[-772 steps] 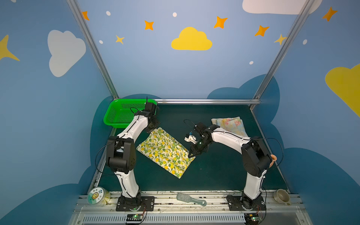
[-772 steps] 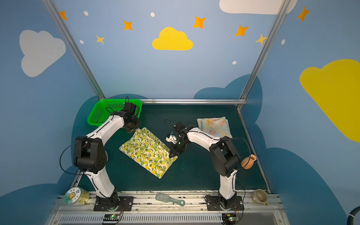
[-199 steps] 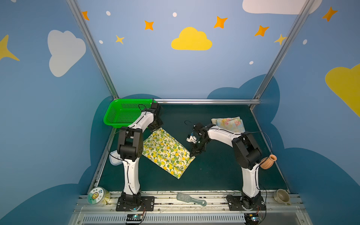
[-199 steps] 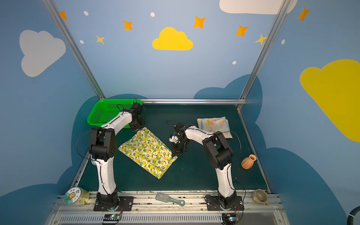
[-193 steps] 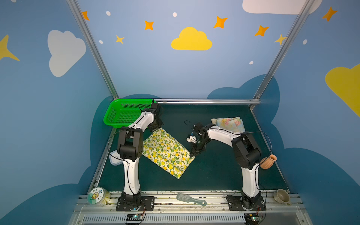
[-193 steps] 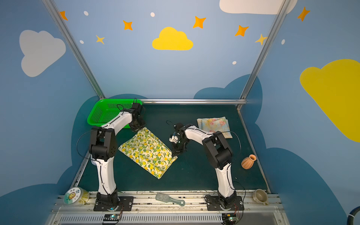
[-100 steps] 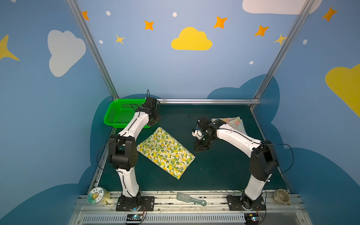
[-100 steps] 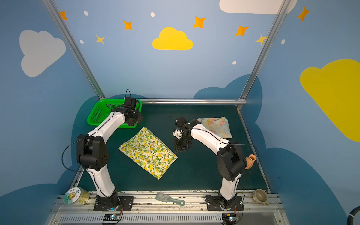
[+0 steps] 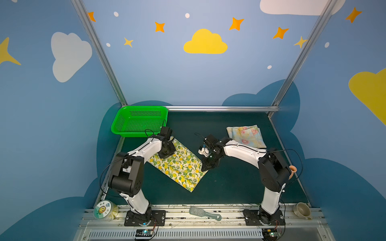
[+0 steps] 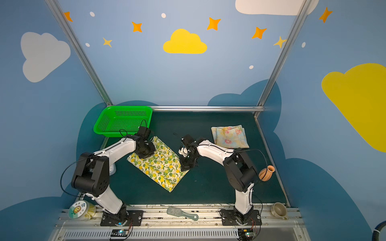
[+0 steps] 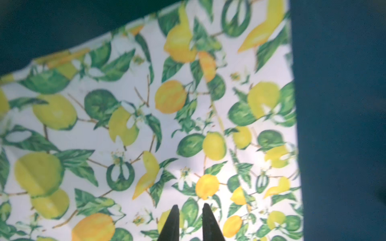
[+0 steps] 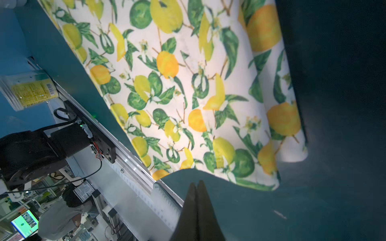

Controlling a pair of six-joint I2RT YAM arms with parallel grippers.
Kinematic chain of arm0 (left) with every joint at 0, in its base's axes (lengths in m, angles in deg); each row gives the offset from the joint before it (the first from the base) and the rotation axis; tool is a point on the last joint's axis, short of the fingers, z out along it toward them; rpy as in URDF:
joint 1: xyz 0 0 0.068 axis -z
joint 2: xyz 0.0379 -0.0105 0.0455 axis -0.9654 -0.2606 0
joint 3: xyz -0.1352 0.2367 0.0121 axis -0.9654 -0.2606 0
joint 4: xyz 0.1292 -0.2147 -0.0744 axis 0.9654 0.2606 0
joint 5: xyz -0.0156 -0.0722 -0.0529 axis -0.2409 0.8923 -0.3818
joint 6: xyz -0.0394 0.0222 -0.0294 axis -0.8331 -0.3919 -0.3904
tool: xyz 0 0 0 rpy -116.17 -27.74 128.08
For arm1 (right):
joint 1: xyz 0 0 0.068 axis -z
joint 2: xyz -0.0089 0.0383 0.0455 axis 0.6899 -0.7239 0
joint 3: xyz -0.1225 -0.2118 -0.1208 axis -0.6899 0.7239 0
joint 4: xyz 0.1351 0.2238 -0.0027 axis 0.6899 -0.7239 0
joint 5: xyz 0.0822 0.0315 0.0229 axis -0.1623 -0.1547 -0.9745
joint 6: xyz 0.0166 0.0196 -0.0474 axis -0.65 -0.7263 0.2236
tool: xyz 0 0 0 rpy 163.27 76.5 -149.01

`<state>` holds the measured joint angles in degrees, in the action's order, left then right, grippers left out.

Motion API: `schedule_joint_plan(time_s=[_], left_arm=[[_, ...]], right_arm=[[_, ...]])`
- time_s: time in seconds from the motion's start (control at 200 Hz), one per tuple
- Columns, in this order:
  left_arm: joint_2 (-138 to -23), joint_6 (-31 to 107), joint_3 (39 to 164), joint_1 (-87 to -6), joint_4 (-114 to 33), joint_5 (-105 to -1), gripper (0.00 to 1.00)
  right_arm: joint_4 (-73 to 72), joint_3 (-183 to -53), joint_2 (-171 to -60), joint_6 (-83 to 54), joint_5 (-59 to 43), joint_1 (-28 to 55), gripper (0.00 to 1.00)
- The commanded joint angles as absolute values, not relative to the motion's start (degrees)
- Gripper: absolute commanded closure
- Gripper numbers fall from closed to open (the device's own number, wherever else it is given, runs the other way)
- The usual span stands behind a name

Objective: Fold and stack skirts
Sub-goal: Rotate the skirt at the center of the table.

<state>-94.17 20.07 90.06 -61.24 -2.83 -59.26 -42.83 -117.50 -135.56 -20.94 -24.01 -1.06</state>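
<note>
The lemon skirt (image 9: 181, 167) (image 10: 160, 164) lies flat as a slanted rectangle on the dark green table, left of centre. My left gripper (image 9: 166, 154) (image 11: 190, 206) is low over its far corner, near the basket. Its fingers stand a narrow gap apart, and flat cloth (image 11: 146, 125) shows through the gap. My right gripper (image 9: 205, 167) (image 12: 196, 183) is shut with nothing in it. Its tip is just above the table right at the skirt's right edge (image 12: 240, 177). The pastel flowered skirt (image 9: 246, 136) (image 10: 229, 136) lies folded at the far right, apart from both grippers.
A green mesh basket (image 9: 140, 121) stands at the far left corner. A terracotta vase (image 10: 266, 172) stands by the right arm's elbow. On the front rail lie a round tin (image 9: 104, 210), a brush (image 9: 203, 213) and a cup (image 9: 301, 209).
Both grippers have come back down to the lemon skirt. The left moved from beside the basket onto the far corner, and the right moved left to the right corner. The skirt has not shifted.
</note>
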Motion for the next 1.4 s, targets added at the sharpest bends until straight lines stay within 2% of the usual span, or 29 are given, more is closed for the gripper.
schedule_joint_plan(time_s=[0.0, 0.215, 0.591, 0.991, 1.201, 1.397], left_arm=[[-92.24, 20.15, 87.7, -60.79, -4.5, -59.85, 0.8], [-94.43, 20.92, 85.52, -60.65, -4.18, -60.14, 0.81], [-97.6, 17.6, 85.41, -58.9, -5.05, -57.37, 0.83], [-98.01, 15.65, 87.45, -58.38, -6.78, -53.28, 0.83], [-92.97, 17.29, 90.79, -58.58, -3.5, -54.85, 0.83], [-88.61, 19.92, 91.7, -61.04, -0.46, -56.05, 0.83]], right_arm=[[-37.11, -116.45, -138.67, -23.58, -26.46, -0.24, 1.0], [-37.6, -116.69, -144.49, -24.96, -22.14, 1.84, 1.0], [-44.34, -124.28, -151.63, -22.1, -16.66, 7.18, 1.0], [-48.27, -129.65, -153.78, -18.89, -12.67, 12.09, 1.0], [-52.77, -131.57, -146.91, -18.57, -10.96, 11.32, 1.0], [-58.77, -134.97, -139.21, -19.38, -9.51, 4.12, 1.0]])
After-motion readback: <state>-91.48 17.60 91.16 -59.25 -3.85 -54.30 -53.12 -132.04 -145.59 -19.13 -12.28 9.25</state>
